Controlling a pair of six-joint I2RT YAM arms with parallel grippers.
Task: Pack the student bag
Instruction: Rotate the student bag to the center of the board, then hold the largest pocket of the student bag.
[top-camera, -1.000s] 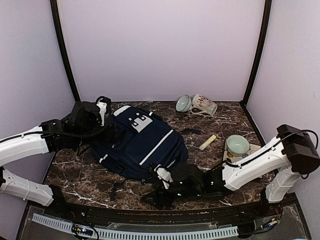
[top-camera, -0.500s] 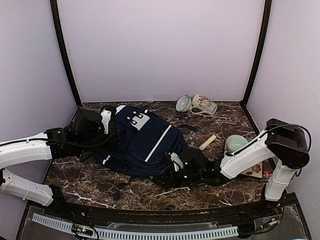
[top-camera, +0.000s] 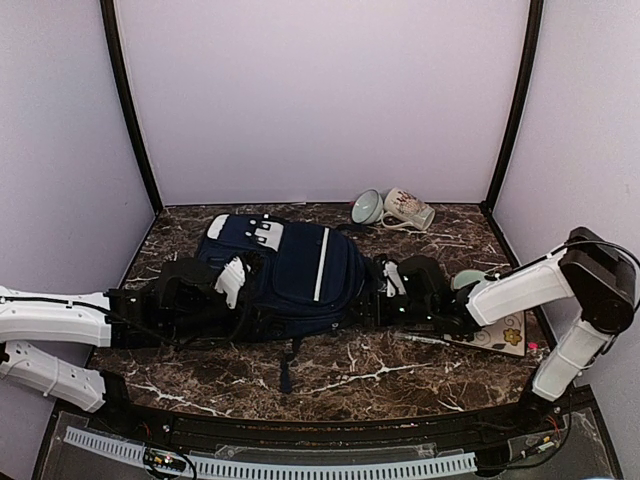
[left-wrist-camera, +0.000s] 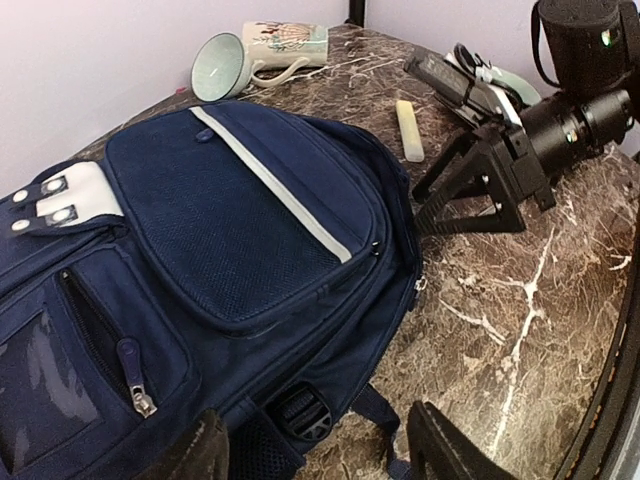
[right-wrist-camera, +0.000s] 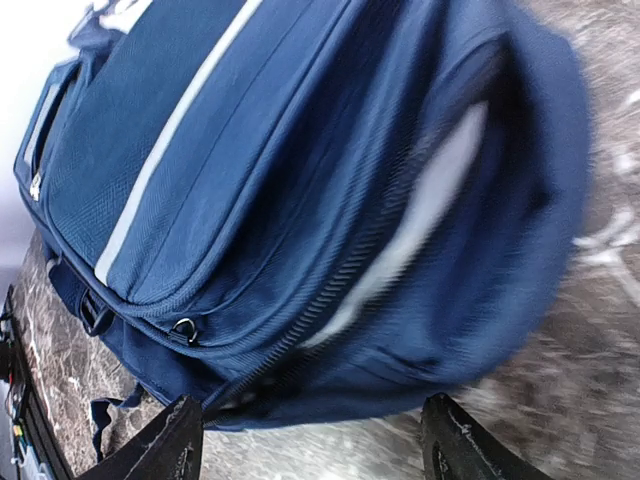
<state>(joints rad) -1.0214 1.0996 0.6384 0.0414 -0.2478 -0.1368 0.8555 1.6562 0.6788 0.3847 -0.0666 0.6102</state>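
Left and right jaws open, empty; if I push, the student bag (top-camera: 300, 265) could slide into that mug (top-camera: 410, 210).

Left arm (top-camera: 60, 318): stretched low along the surface, reaching rightward toward the middle.
Left jaws: spread wide (both fingers (left-wrist-camera: 440, 452) show at the wrist view's bottom edge).
Right arm (top-camera: 520, 285): elbow raised at the right, forearm sloping down leftward.
Right jaws: spread wide, pointing left.
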